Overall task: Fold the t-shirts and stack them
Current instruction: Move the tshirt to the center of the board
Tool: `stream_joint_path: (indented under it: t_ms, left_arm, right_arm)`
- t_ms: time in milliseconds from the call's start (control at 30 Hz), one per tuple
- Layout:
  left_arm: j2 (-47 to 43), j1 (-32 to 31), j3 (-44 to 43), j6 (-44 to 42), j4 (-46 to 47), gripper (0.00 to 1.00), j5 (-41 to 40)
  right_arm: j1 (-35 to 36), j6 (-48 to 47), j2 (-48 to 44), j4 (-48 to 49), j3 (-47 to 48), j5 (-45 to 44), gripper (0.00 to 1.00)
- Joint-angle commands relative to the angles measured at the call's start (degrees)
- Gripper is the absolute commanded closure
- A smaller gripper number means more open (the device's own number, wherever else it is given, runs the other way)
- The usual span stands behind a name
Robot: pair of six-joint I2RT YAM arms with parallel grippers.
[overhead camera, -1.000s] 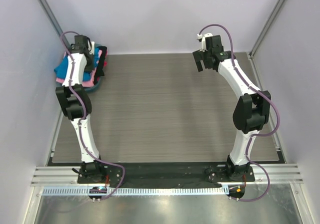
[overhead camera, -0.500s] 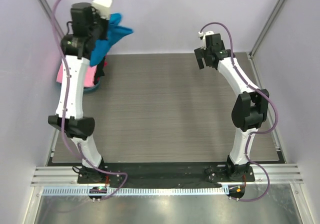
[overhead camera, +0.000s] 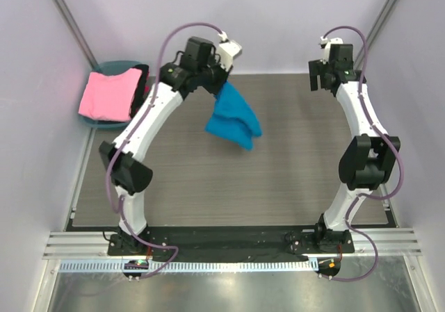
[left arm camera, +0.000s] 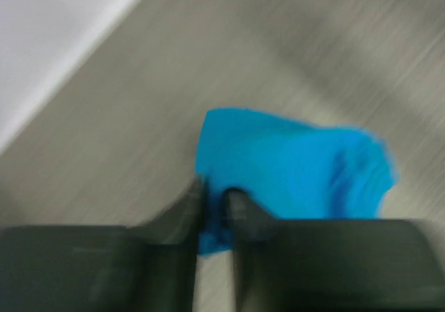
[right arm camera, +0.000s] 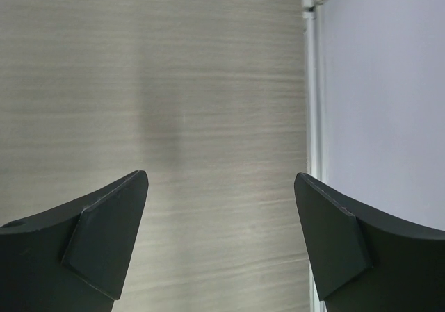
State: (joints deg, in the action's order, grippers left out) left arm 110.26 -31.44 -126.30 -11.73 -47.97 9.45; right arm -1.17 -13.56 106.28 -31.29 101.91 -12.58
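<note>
Here, the left gripper (left arm camera: 214,199) pinches an edge of the blue t-shirt (overhead camera: 233,117) between its almost closed fingers. The shirt hangs down in a bunch above the table (overhead camera: 208,180), near the back. The right gripper (right arm camera: 221,181) is wide open and holds nothing, over by the far right side. The pink t-shirt (overhead camera: 106,96) lies on top of the round basket (overhead camera: 115,67). The dark t-shirt (overhead camera: 141,84) sits just beside the pink one.

Teal basket (overhead camera: 111,66), grey wood-grain table (overhead camera: 278,180)

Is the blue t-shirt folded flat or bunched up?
Bunched up: the blue t-shirt hangs crumpled from the left jaws, which pinch one edge.
</note>
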Motion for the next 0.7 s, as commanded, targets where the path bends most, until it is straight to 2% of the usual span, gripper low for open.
stream_joint_path:
  t_ms: [0, 33, 133, 200, 233, 267, 400, 500, 567, 667]
  left_arm:
    - [4.1, -0.1, -0.3, 4.0, -0.7, 0.71, 3.3]
    - [4.8, -0.1, 0.8, 5.0, -1.3, 0.43, 3.1]
    - [3.5, 0.2, 2.5, 6.4, -2.8, 0.34, -0.4]
    - [1.5, 1.4, 5.3, 8.4, -2.4, 0.33, -4.3]
    - [-1.2, 2.2, 9.6, 10.5, -1.2, 0.32, -5.2]
    - [-2.9, 3.1, 11.9, 11.3, -0.4, 0.32, -6.2]
    - [-8.7, 10.4, 19.9, 13.3, 0.5, 0.32, -11.7]
    - [-10.5, 18.3, 21.7, 15.1, -1.6, 0.34, -8.1]
    - [-11.7, 21.1, 22.4, 14.3, -2.4, 0.35, -7.8]
    - [-13.7, 21.8, 25.6, 13.3, -2.0, 0.38, -7.8]
  right_arm:
    - [-0.1, -4.0, -7.7, 0.6, -4.9, 11.6, 0.07]
    - [-0.1, -5.2, -8.5, -0.8, -7.5, 15.5, 0.08]
    - [1.2, -10.9, -11.4, -6.0, -11.5, 27.2, 0.11]
    - [6.2, -14.4, -12.9, -9.3, -15.3, 30.0, 0.13]
    - [8.5, -17.3, -13.7, -9.5, -17.2, 29.8, 0.15]
    - [14.7, -18.8, -14.3, -9.5, -19.1, 29.5, 0.16]
    - [27.3, -21.3, -16.6, -3.7, -27.4, 27.0, 0.19]
    - [30.0, -17.3, -14.4, -0.4, -26.2, 28.0, 0.2]
    - [30.3, -15.0, -10.8, 0.0, -24.4, 29.5, 0.22]
    - [31.0, -14.0, -6.9, 0.3, -22.1, 29.5, 0.23]
